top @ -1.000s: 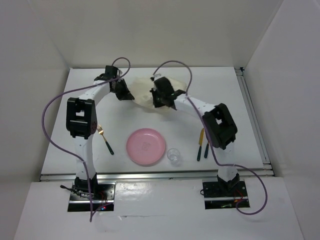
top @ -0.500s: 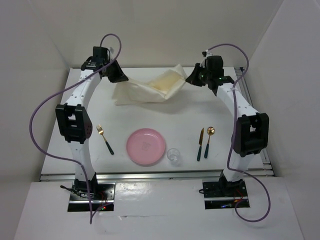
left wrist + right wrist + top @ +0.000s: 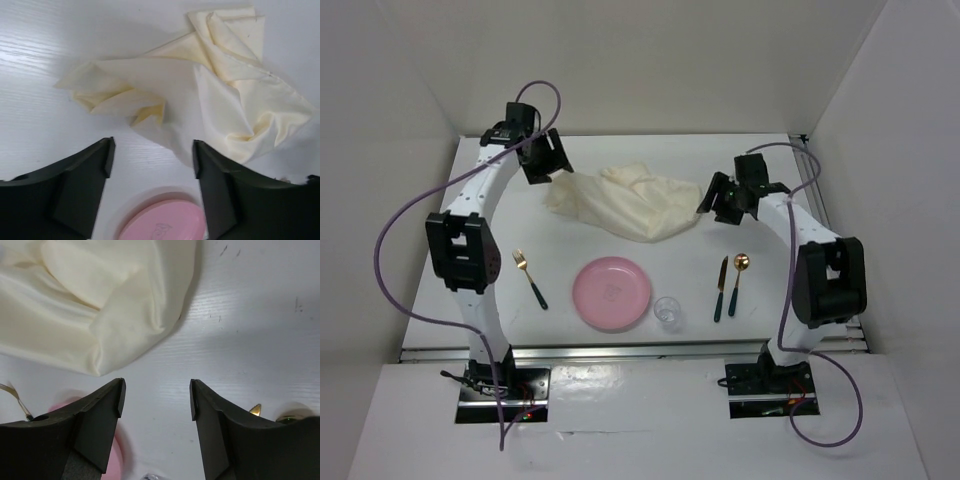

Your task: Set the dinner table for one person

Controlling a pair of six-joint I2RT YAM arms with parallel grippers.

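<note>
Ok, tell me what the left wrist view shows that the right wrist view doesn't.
Only the left wrist view: the left gripper, jaws open, and nearly the whole crumpled cream cloth with its folds.

Only the right wrist view: the right gripper, jaws open, plus the tip of the gold knife and a sliver of the gold spoon at the bottom right.

Both: some of the cloth, the pink plate at the bottom edge, and the white dinner table.

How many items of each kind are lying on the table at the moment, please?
Cutlery: 3 (fork, knife, spoon)
Pink plate: 1
Glass: 1
Cream cloth: 1
Total on the table: 6
</note>
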